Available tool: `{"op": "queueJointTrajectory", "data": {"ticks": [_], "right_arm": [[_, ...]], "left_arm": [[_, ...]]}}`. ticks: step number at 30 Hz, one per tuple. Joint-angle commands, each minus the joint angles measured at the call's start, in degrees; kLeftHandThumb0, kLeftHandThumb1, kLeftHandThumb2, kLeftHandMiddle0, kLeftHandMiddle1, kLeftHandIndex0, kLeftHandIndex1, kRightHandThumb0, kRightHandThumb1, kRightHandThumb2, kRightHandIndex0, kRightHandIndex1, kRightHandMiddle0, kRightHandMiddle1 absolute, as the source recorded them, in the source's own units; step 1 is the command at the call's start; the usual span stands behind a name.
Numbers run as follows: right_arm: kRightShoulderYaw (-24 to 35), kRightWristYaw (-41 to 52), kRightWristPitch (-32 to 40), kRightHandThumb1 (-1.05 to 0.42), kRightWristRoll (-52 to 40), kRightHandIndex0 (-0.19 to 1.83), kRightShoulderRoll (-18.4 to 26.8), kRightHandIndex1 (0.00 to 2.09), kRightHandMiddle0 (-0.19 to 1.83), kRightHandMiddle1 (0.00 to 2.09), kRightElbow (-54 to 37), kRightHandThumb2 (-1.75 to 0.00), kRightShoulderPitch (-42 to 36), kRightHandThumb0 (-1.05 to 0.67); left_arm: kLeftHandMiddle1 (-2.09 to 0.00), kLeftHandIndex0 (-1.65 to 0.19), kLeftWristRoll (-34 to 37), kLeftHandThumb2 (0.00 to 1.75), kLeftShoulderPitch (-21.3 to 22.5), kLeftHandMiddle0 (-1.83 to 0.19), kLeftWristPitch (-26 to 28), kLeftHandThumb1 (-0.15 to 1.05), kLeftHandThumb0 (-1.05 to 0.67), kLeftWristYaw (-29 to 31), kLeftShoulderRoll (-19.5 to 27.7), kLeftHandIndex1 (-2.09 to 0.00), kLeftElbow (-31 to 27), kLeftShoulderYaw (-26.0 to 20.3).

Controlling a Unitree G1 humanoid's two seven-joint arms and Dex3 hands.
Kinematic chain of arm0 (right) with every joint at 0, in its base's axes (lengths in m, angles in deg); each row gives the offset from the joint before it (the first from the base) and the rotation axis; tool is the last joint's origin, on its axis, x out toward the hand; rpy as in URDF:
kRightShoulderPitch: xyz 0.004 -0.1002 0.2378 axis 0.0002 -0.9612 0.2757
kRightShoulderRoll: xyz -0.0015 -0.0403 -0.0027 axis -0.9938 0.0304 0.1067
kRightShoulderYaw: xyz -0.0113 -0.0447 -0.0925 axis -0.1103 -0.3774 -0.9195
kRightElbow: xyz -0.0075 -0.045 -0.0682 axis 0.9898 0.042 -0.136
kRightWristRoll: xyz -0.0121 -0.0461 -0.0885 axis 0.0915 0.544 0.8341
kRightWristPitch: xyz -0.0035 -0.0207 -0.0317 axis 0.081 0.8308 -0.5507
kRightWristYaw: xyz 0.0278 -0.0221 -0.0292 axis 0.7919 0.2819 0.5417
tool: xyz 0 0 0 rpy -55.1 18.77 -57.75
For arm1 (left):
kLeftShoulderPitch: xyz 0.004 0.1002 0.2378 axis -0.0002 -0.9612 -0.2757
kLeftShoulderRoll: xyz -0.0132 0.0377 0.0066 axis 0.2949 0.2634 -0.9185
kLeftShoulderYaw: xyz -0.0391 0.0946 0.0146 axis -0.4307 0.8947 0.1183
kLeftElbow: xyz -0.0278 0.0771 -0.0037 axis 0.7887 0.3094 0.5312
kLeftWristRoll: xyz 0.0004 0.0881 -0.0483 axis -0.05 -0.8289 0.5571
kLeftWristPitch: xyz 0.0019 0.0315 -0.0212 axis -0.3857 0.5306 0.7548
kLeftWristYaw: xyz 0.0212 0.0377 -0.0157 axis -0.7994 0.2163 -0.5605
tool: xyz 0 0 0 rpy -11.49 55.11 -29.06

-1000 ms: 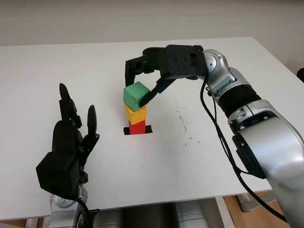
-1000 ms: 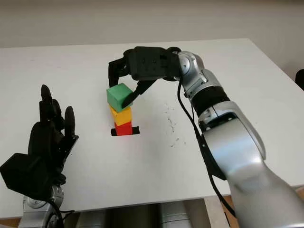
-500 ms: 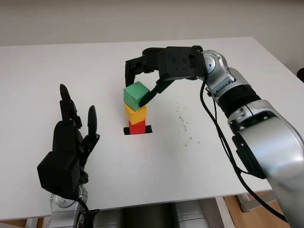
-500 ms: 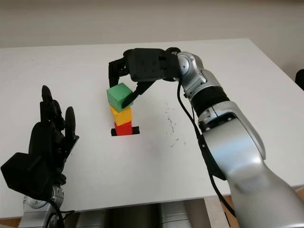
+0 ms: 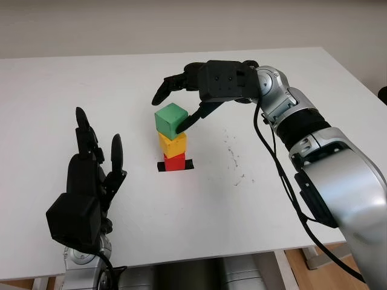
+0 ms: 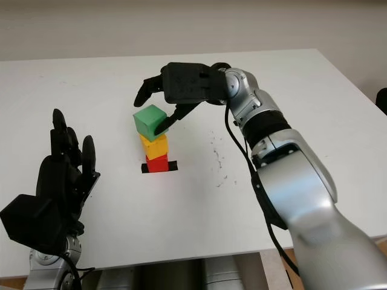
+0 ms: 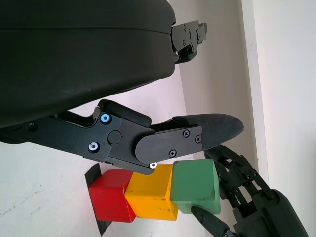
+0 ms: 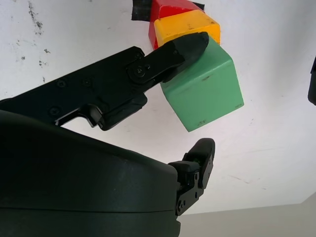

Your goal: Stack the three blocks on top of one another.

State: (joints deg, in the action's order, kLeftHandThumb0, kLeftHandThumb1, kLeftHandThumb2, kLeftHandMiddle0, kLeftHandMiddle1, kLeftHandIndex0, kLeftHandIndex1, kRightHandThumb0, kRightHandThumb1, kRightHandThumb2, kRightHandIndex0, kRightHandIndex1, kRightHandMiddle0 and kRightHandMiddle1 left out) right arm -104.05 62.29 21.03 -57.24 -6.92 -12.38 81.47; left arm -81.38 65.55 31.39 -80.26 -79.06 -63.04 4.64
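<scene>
Green block [image 5: 170, 119] atop yellow [image 5: 172, 144], red [image 5: 174, 161], R hand [image 5: 181, 99] fingers wide, L hand [image 5: 84, 187] open

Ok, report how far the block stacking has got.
Done: red block, yellow block and green block stand stacked. In hand: right hand is opened around the green block, one finger touching it. Left: pull clear. Left hand is open, beside the stack.
</scene>
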Motion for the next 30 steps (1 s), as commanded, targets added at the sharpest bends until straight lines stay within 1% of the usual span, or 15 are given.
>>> {"op": "queueJointTrajectory", "data": {"ticks": [1, 4, 7, 9, 11, 12, 13, 14, 16, 17, 19, 23, 25, 30], "right_arm": [[1.28, 1.28, -0.78, -0.87, -1.50, 0.05, -0.12, 0.04, 0.16, 0.32, 0.50, -0.05, 1.19, -0.74], [2.73, 3.98, -0.90, -0.87, -3.58, 0.00, 0.03, 0.02, 0.04, 0.22, 1.23, -0.05, 1.51, -0.79], [4.32, 8.05, -0.33, -0.86, -5.79, -0.15, 0.85, 0.00, -0.14, 0.09, 1.29, -0.05, 2.28, -0.79], [5.07, 10.39, 0.33, -0.85, -6.73, -0.18, 1.96, 0.00, -0.18, 0.02, 0.30, -0.05, 3.07, -0.79], [5.59, 11.73, 1.30, -0.86, -7.43, -0.19, 2.75, 0.00, -0.19, 0.00, -0.93, -0.06, 3.54, -0.83], [7.24, 12.50, 3.07, -0.88, -9.26, -0.19, 3.36, 0.00, -0.19, 0.00, -2.32, -0.06, 3.25, -0.84], [8.41, 13.02, 4.48, -0.94, -10.66, -0.19, 3.78, 0.00, -0.19, 0.00, -3.47, -0.09, 2.91, -0.87], [9.89, 12.15, 4.72, -0.97, -12.07, -0.19, 4.72, 0.00, -0.19, 0.00, -5.51, -0.09, 1.44, -0.89], [12.33, 10.44, 5.83, -1.03, -14.55, -0.19, 5.90, 0.00, -0.19, 0.00, -9.27, -0.36, -1.77, -0.95], [14.30, 10.42, 6.67, -1.04, -17.03, -0.19, 6.19, 0.00, -0.19, 0.00, -11.26, -0.48, -3.87, -0.94], [17.52, 9.21, 9.16, -1.05, -21.15, -0.19, 5.87, 0.00, -0.19, 0.00, -14.97, -0.61, -7.58, -0.90], [20.99, 5.91, 11.44, -1.05, -25.42, -0.19, 5.61, 0.00, -0.19, 0.00, -20.73, -0.65, -15.36, -0.91], [22.46, 4.30, 13.83, -1.05, -27.60, -0.19, 5.03, 0.00, -0.19, 0.00, -24.58, -0.66, -19.62, -0.90], [23.52, -0.99, 18.80, -1.05, -30.21, -0.19, 3.06, 0.00, -0.19, 0.00, -34.48, -0.71, -28.80, -0.89]], "left_arm": [[-0.01, 0.19, 0.24, 0.60, 0.17, 0.19, -0.61, 1.05, -0.69, 0.15, 0.38, 0.00, -0.03, -0.28], [-0.01, 0.19, 0.18, 0.60, 0.44, 0.19, -0.73, 1.05, -0.70, 0.01, 0.44, 0.00, 0.28, -0.42], [-0.01, 0.19, 0.57, 0.58, 0.67, 0.19, -0.82, 1.05, -0.71, 0.07, 0.45, 0.00, 0.53, -0.73], [-0.01, 0.19, 1.12, 0.58, 0.88, 0.19, -0.75, 1.05, -0.71, 0.22, 0.41, 0.00, 0.62, -1.03], [-0.01, 0.19, 1.57, 0.57, 1.02, 0.19, -0.81, 1.05, -0.71, 0.37, 0.57, 0.00, 0.73, -1.25], [0.00, 0.19, 1.60, 0.57, 0.98, 0.19, -0.89, 1.05, -0.71, 0.45, 0.75, 0.00, 0.72, -1.33], [-0.01, 0.19, 1.61, 0.58, 0.95, 0.19, -0.96, 1.05, -0.71, 0.52, 0.89, 0.00, 0.71, -1.39], [-0.01, 0.19, 1.86, 0.58, 0.95, 0.19, -0.86, 1.05, -0.71, 0.65, 0.97, 0.00, 0.66, -1.54], [0.00, 0.19, 2.40, 0.57, 1.00, 0.19, -0.52, 1.05, -0.71, 0.90, 1.16, 0.00, 0.56, -1.84], [0.00, 0.19, 2.66, 0.56, 1.03, 0.19, -0.33, 1.05, -0.71, 1.04, 1.28, 0.00, 0.44, -1.98], [0.00, 0.19, 3.10, 0.56, 1.15, 0.19, -0.27, 1.05, -0.71, 1.39, 1.58, 0.00, 0.42, -2.34], [-0.01, 0.19, 3.44, 0.56, 1.64, 0.19, -0.03, 1.05, -0.70, 1.85, 2.49, 0.00, 0.39, -2.95], [-0.02, 0.19, 3.91, 0.56, 2.08, 0.19, 0.12, 1.05, -0.70, 2.19, 2.90, 0.00, 0.62, -3.31], [-0.04, 0.19, 4.19, 0.56, 3.98, 0.19, -0.54, 1.05, -0.68, 2.48, 3.82, 0.00, 3.02, -4.25]]}}
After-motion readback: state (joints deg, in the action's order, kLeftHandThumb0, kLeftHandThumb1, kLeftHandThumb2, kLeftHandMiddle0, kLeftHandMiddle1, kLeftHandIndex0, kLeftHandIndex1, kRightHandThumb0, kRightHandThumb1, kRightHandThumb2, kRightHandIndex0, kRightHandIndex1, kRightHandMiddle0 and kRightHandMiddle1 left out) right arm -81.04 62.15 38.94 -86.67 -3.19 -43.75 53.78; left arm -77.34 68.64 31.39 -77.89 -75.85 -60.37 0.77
